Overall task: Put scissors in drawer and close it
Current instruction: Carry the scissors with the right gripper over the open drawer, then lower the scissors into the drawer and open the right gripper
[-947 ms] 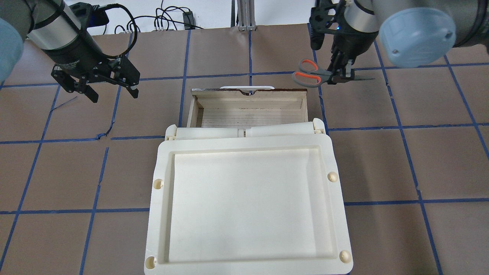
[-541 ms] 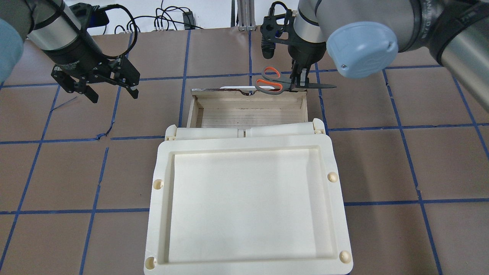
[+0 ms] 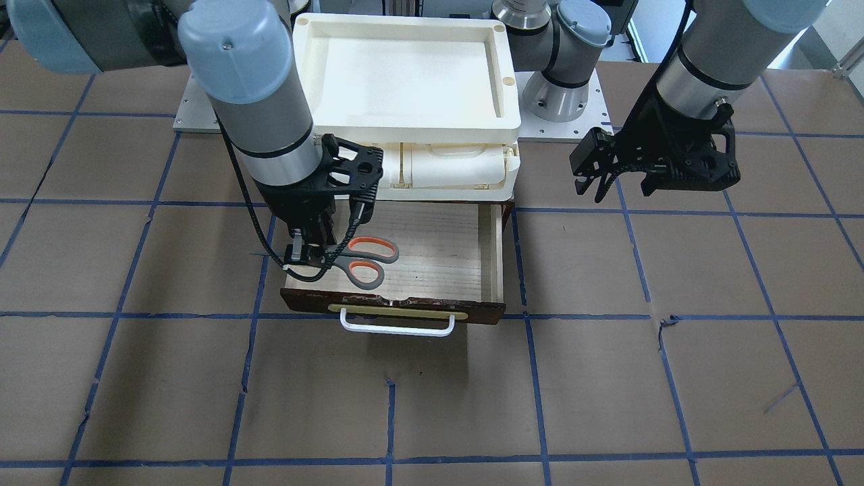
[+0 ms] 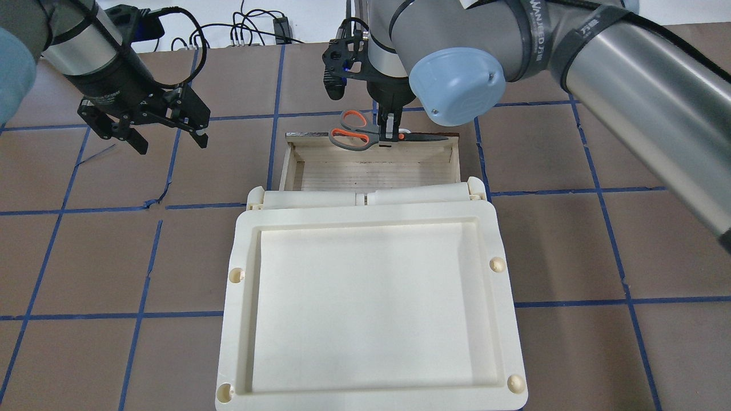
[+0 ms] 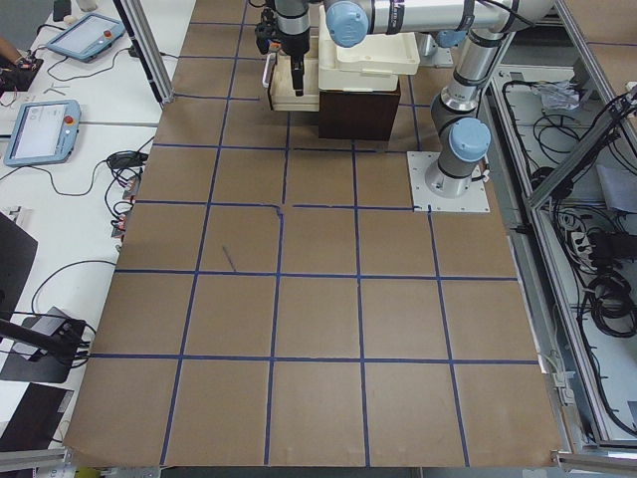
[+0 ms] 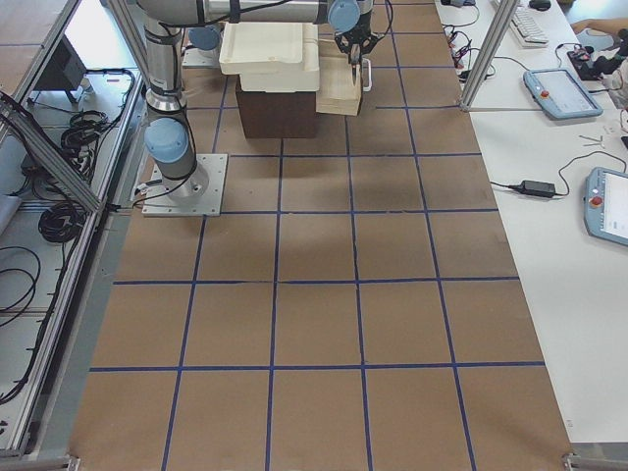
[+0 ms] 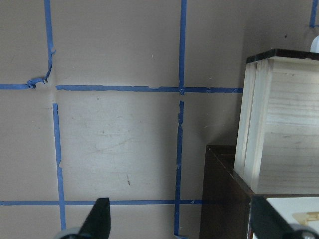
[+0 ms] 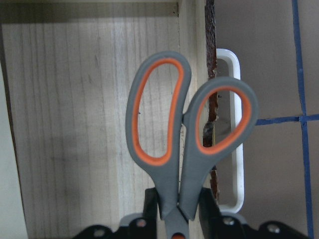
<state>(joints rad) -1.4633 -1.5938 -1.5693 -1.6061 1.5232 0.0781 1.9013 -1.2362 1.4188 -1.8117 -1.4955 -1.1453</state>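
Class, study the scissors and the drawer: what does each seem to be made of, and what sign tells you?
Scissors: loops look like matt grey plastic with orange rubbery lining; blades thin and dark, probably metal. Drawer: pale unfinished wood inside, grain lines showing; front dark brown, chipped, likely painted or stained wood; handle smooth white, plastic or coated metal.

Plastic and wood
The scissors (image 8: 169, 174) have matt grey-and-orange handles; the drawer (image 8: 75, 124) is pale grained wood, its dark front chipped; the tray top (image 4: 371, 319) is smooth cream plastic.
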